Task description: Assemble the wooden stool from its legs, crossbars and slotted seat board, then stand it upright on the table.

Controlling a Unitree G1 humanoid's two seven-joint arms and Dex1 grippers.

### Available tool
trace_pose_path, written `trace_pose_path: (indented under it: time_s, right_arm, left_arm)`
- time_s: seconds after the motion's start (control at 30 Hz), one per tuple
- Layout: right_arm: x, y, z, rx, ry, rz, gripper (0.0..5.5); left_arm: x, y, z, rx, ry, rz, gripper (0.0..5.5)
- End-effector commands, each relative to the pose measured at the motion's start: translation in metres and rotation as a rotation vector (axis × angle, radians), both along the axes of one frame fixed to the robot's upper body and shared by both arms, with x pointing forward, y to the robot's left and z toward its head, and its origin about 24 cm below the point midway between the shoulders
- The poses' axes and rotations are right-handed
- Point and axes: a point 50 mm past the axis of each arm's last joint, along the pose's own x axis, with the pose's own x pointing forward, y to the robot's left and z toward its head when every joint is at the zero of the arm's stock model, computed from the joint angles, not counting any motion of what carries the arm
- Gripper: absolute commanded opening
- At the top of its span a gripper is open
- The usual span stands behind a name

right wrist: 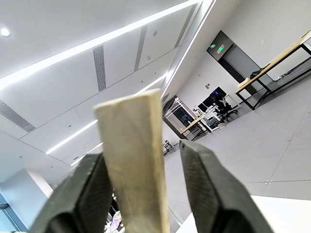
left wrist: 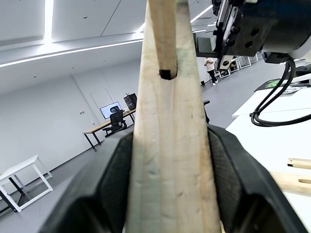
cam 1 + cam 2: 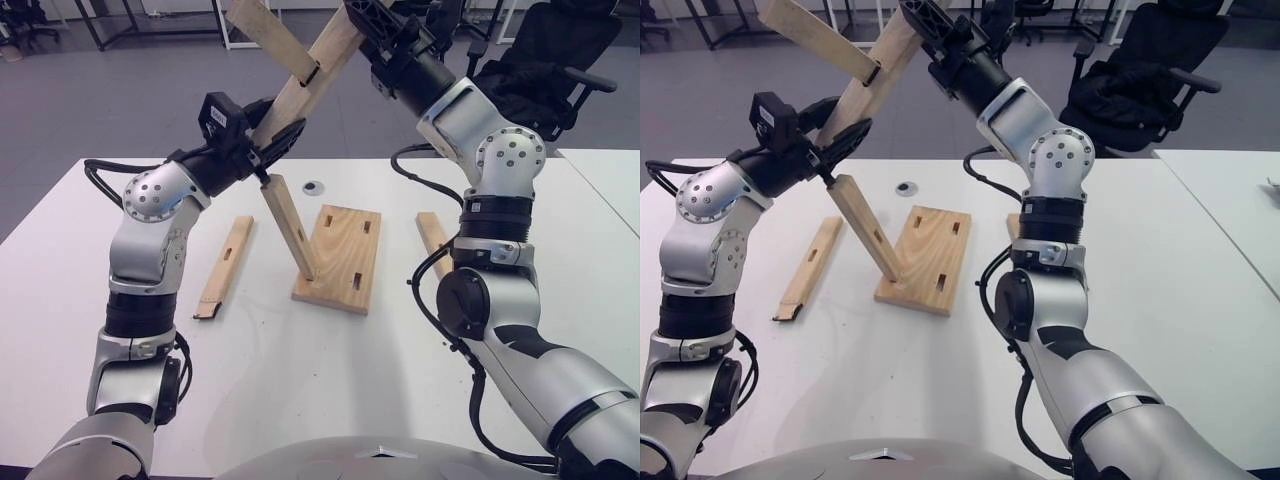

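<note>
A long wooden leg point(image 3: 312, 82) slants up over the table's far side. My left gripper point(image 3: 268, 150) is shut on its lower end and my right gripper point(image 3: 366, 36) is shut on its upper end. A crossbar point(image 3: 262, 24) sits through a slot point(image 2: 167, 73) in the leg and sticks out to the upper left. A second slotted piece point(image 3: 290, 228) leans up to the leg's lower end by the left gripper, its foot in a slot of the seat board point(image 3: 342, 262), which lies flat. In the right wrist view the leg's end point(image 1: 132, 160) stands between the fingers point(image 1: 204, 187).
A loose slotted bar point(image 3: 225, 264) lies on the table left of the board. Another wooden piece point(image 3: 432, 238) lies to its right, partly behind my right arm. A small dark disc point(image 3: 314, 187) sits behind the board. An office chair point(image 3: 560, 55) and a second table point(image 3: 612, 175) are at the right.
</note>
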Motion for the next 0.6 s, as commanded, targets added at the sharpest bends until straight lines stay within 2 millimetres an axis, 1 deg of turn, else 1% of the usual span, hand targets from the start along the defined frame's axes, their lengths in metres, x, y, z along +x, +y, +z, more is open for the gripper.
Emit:
trace_pose_path:
  time_s: [0.03, 0.13, 0.17, 0.2, 0.23, 0.33, 0.37, 0.4, 0.43, 0.47, 0.5, 0.53, 0.57, 0.6]
  right_arm:
    - [0.0, -0.009, -0.004, -0.019, 0.017, -0.019, 1.58]
    - [0.0, -0.013, -0.007, -0.009, 0.026, -0.036, 1.04]
    - [0.0, -0.015, -0.007, -0.001, 0.028, -0.048, 1.03]
    - [0.0, -0.017, -0.008, 0.013, 0.026, -0.067, 1.03]
    - [0.001, -0.02, -0.008, 0.028, 0.026, -0.087, 1.02]
    - [0.001, -0.032, -0.011, 0.093, 0.037, -0.154, 1.01]
    - [0.002, -0.04, -0.015, 0.107, 0.055, -0.21, 1.01]
    - [0.003, -0.047, -0.02, 0.102, 0.069, -0.27, 1.01]
    - [0.003, -0.057, -0.03, 0.094, 0.098, -0.338, 1.01]
    - [0.003, -0.07, -0.042, 0.086, 0.138, -0.421, 1.01]
    - [0.002, -0.086, -0.057, 0.083, 0.19, -0.508, 1.01]
    - [-0.001, -0.1, -0.069, 0.086, 0.236, -0.577, 1.01]
    - [-0.006, -0.113, -0.083, 0.048, 0.27, -0.656, 1.01]
    - [-0.01, -0.122, -0.094, 0.0, 0.289, -0.715, 1.01]
  left_arm:
    - [0.0, -0.002, 0.005, 0.06, -0.041, -0.011, 2.08]
    - [0.001, -0.001, 0.004, 0.071, -0.039, -0.012, 2.08]
    - [0.001, -0.001, 0.004, 0.075, -0.036, -0.012, 2.08]
    - [0.003, 0.0, 0.004, 0.073, -0.034, -0.003, 2.44]
    - [0.004, 0.0, 0.004, 0.07, -0.032, 0.004, 2.54]
    - [0.01, 0.004, 0.008, 0.039, -0.037, 0.048, 3.15]
    - [0.013, 0.007, 0.01, 0.012, -0.038, 0.077, 3.3]
    - [0.015, 0.011, 0.012, -0.015, -0.038, 0.105, 3.5]
    - [0.018, 0.018, 0.014, -0.031, -0.046, 0.148, 3.69]
    - [0.019, 0.028, 0.015, -0.049, -0.041, 0.197, 3.95]
    - [0.019, 0.04, 0.01, -0.051, -0.015, 0.242, 4.03]
    - [0.019, 0.05, 0.003, -0.034, 0.011, 0.285, 4.27]
    - [0.018, 0.059, -0.008, -0.018, 0.055, 0.32, 4.5]
    - [0.016, 0.064, -0.02, -0.003, 0.104, 0.34, 4.66]
